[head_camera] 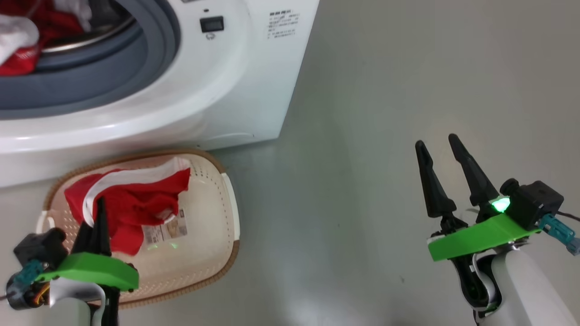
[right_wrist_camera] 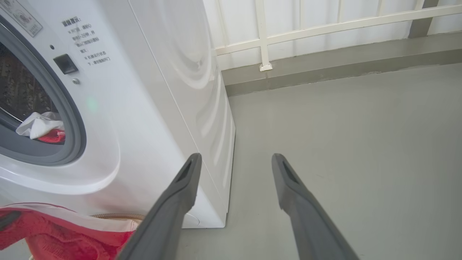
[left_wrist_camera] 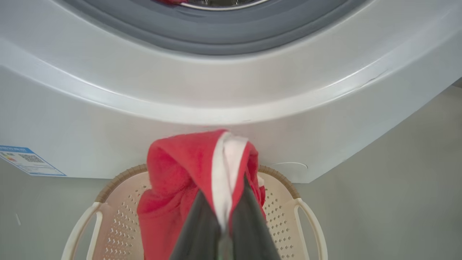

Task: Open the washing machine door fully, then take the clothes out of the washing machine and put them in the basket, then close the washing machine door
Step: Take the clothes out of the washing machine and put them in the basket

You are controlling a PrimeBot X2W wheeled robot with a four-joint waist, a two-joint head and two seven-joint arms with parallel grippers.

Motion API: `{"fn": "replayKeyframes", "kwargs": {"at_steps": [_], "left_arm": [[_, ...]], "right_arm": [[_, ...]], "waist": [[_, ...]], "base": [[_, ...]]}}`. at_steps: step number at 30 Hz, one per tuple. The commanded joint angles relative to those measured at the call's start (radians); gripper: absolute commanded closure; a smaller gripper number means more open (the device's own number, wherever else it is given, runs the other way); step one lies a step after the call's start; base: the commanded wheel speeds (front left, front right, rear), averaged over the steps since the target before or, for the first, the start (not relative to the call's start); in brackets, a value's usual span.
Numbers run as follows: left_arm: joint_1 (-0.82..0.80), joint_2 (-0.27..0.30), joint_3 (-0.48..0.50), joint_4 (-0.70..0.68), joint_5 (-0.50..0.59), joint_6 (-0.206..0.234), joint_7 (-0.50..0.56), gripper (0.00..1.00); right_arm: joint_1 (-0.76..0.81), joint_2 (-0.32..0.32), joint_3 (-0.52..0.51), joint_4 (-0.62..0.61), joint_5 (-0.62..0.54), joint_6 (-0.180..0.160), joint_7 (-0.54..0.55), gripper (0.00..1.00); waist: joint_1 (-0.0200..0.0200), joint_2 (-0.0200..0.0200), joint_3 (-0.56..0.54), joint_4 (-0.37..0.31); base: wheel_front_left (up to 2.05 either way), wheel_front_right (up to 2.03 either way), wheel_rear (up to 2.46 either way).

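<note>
your left hand [head_camera: 99,203] grips the clothes [head_camera: 136,199] over the basket [head_camera: 213,240], right hand [head_camera: 437,144] wide; withdraw before opening and they'll drag out.

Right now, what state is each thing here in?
left tool: shut on the red garment.
right tool: open, empty.
red garment: hanging from the left tool over the basket.
basket: upright on the floor, in front of the washing machine.
washing machine: mouth uncovered, red and white clothes lying in the drum.

One washing machine [head_camera: 190,90], one basket [head_camera: 210,253], two bundles of red-and-white clothes [head_camera: 136,203] [head_camera: 18,63].
</note>
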Motion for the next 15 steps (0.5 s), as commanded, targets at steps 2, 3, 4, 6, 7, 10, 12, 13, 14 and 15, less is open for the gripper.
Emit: {"fn": "replayKeyframes", "kwargs": {"at_steps": [2,3,4,6,7,10,12,13,14,15], "left_arm": [[-0.038,0.051,0.008,0.058,0.002,-0.006,-0.005,1.0],[-0.056,0.057,-0.005,0.09,0.003,-0.006,-0.005,1.0],[-0.072,0.063,-0.019,0.121,0.004,-0.006,-0.005,1.0],[-0.106,0.079,-0.048,0.186,0.008,-0.006,-0.005,1.0],[-0.123,0.087,-0.064,0.215,0.01,-0.006,-0.005,1.0],[-0.16,0.105,-0.102,0.279,0.009,-0.006,-0.005,1.0],[-0.198,0.115,-0.145,0.334,-0.001,-0.006,-0.005,1.0],[-0.216,0.123,-0.164,0.359,-0.004,-0.006,-0.005,1.0],[-0.233,0.132,-0.178,0.385,-0.011,-0.006,-0.005,1.0],[-0.251,0.139,-0.189,0.407,-0.02,-0.006,-0.005,1.0]], "right_arm": [[-0.021,0.004,0.024,-0.031,-0.01,0.006,-0.006,0.0],[-0.027,0.007,0.025,-0.033,-0.009,0.006,-0.006,0.0],[-0.032,0.01,0.025,-0.034,-0.009,0.006,-0.006,0.0],[-0.043,0.015,0.026,-0.036,-0.008,0.006,-0.006,0.0],[-0.048,0.017,0.027,-0.037,-0.008,0.006,-0.006,0.0],[-0.06,0.021,0.029,-0.039,-0.008,0.006,-0.006,0.0],[-0.071,0.025,0.035,-0.04,-0.009,0.006,-0.006,0.0],[-0.076,0.027,0.037,-0.041,-0.009,0.006,-0.006,0.0],[-0.081,0.028,0.04,-0.043,-0.009,0.006,-0.006,0.0],[-0.086,0.03,0.042,-0.044,-0.009,0.006,-0.006,0.0]], "waist": [[0.0,-0.0001,0.067,-0.014],[0.0,-0.0001,0.08,-0.015],[0.0,-0.0001,0.093,-0.017],[0.0,-0.0001,0.119,-0.02],[0.0,-0.0001,0.131,-0.022],[0.0,-0.0001,0.157,-0.027],[0.0,-0.0001,0.183,-0.032],[0.0,-0.0001,0.195,-0.034],[0.0,-0.0001,0.207,-0.037],[0.0,-0.0001,0.219,-0.04]], "base": [[0.0,0.0,0.0],[0.0,0.0,0.0],[0.0,0.0,0.0],[0.0,0.0,0.0],[0.0,0.0,0.0],[0.0,0.0,0.0],[0.0,0.0,0.0],[0.0,0.0,0.0],[0.0,0.0,0.0],[0.0,0.0,0.0]]}}
